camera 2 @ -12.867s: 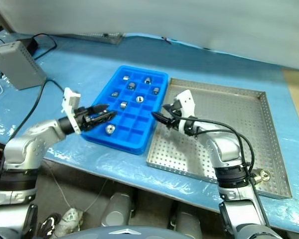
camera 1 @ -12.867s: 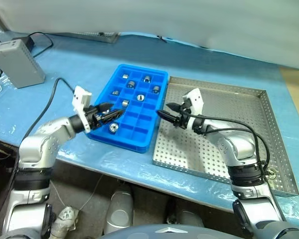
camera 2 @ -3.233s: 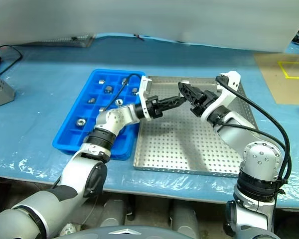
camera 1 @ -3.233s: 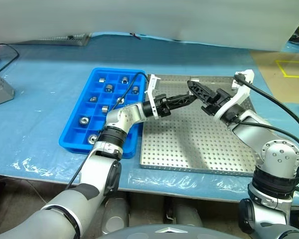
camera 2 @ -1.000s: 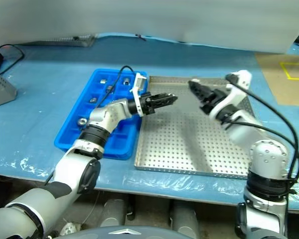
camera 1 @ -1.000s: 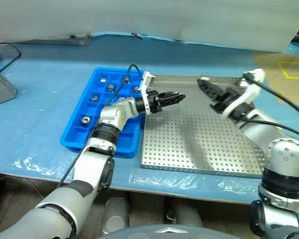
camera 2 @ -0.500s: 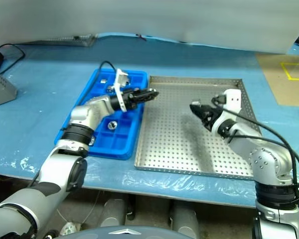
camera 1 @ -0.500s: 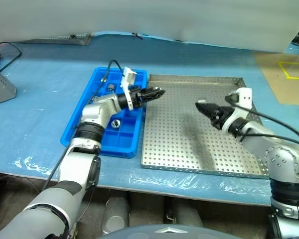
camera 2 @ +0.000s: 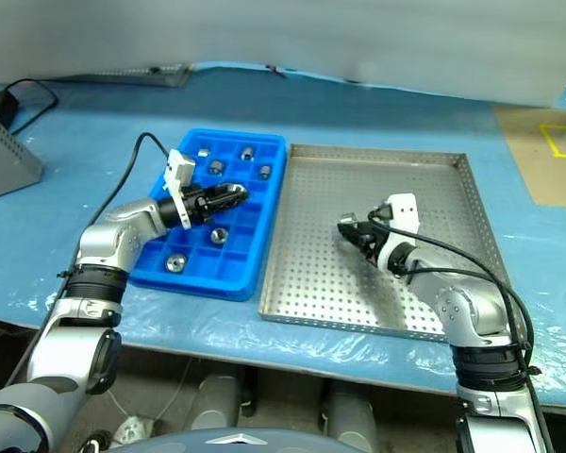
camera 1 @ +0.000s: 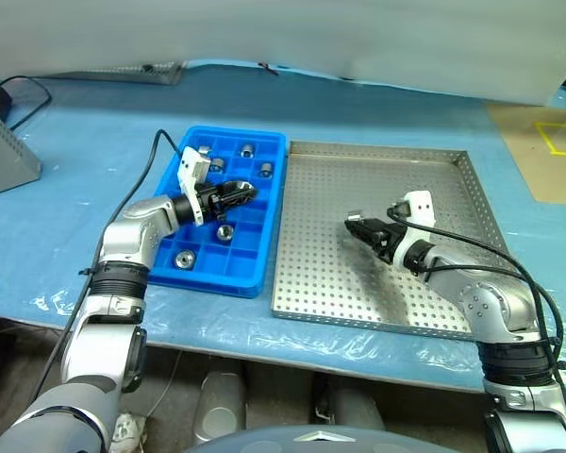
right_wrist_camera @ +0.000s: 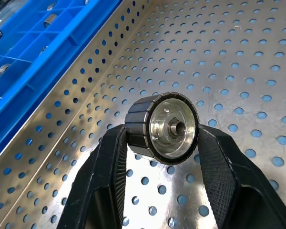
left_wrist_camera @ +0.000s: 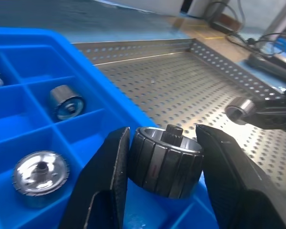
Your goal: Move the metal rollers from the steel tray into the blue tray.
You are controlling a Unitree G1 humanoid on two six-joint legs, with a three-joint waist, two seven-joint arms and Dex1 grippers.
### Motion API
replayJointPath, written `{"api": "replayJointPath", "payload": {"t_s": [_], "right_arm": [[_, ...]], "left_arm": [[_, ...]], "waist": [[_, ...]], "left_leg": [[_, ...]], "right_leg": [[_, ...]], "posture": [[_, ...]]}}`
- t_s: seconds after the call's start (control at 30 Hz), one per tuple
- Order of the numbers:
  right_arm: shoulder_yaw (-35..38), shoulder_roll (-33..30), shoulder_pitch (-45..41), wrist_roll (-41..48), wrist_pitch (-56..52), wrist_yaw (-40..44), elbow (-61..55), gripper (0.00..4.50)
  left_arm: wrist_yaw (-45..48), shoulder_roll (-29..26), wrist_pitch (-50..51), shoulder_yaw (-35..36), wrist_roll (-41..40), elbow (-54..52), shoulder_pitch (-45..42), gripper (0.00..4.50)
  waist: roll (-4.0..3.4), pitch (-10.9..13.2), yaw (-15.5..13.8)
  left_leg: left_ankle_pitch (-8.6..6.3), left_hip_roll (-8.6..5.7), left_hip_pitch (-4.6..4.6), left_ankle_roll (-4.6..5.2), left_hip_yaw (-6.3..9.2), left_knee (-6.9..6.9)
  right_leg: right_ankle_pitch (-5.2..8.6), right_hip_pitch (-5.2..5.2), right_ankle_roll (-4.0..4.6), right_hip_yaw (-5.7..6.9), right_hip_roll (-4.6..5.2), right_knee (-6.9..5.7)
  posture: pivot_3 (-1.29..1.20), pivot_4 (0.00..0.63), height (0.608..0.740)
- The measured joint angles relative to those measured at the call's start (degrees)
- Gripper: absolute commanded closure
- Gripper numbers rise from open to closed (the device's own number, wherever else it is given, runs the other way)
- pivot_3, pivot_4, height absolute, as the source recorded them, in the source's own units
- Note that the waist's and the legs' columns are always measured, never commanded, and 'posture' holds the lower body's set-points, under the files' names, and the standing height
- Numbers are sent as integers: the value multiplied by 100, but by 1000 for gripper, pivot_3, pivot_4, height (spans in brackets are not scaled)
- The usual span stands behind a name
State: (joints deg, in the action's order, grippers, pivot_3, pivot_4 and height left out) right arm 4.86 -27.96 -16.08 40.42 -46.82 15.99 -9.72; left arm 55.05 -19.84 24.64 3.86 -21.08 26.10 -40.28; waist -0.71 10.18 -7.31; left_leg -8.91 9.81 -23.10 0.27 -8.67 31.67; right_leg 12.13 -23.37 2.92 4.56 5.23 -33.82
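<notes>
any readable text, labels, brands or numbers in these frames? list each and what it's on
None readable.
Blue tray: no label or number visible.
Steel tray: bare perforated metal, no marking.
Rollers in the left claw and right claw: no stamp or engraving visible.
Grey box at the table's left edge: no legible print.
Yellow floor tape: plain outline, no characters.

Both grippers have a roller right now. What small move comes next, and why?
Probably lower the left gripper into the blue tray and release: its roller already hangs over the compartments, while the right gripper holds its roller above the steel tray.
</notes>
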Motion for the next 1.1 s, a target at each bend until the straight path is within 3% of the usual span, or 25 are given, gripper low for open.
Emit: {"api": "replayJointPath", "payload": {"t_s": [0.3, 0.73, 1.1], "right_arm": [[-2, 157, -92, -266, -16, 167, 44, 2724], [24, 269, 23, -474, -78, 182, 20, 2724], [61, 304, 73, -533, -107, 198, -18, 2724]], "left_arm": [[21, 110, -325, -557, 353, 5, 244, 2650], [-240, 128, -1079, -655, 837, 593, 43, 2650], [-21, 121, -1121, -632, 848, 824, -78, 2650]], "waist": [[0, 0, -5], [0, -1, 0], [0, -1, 1]], "left_leg": [[6, 5, 5, -9, -1, -1], [14, 4, 22, -24, 0, -1], [15, 4, 27, -26, 0, -1]], "right_leg": [[0, -2, 0, 0, -2, -5], [-1, 12, 1, -1, -1, -10], [-2, 15, 1, -2, -1, -12]], "posture": [[113, 150, 740], [99, 150, 740], [91, 150, 740]]}}
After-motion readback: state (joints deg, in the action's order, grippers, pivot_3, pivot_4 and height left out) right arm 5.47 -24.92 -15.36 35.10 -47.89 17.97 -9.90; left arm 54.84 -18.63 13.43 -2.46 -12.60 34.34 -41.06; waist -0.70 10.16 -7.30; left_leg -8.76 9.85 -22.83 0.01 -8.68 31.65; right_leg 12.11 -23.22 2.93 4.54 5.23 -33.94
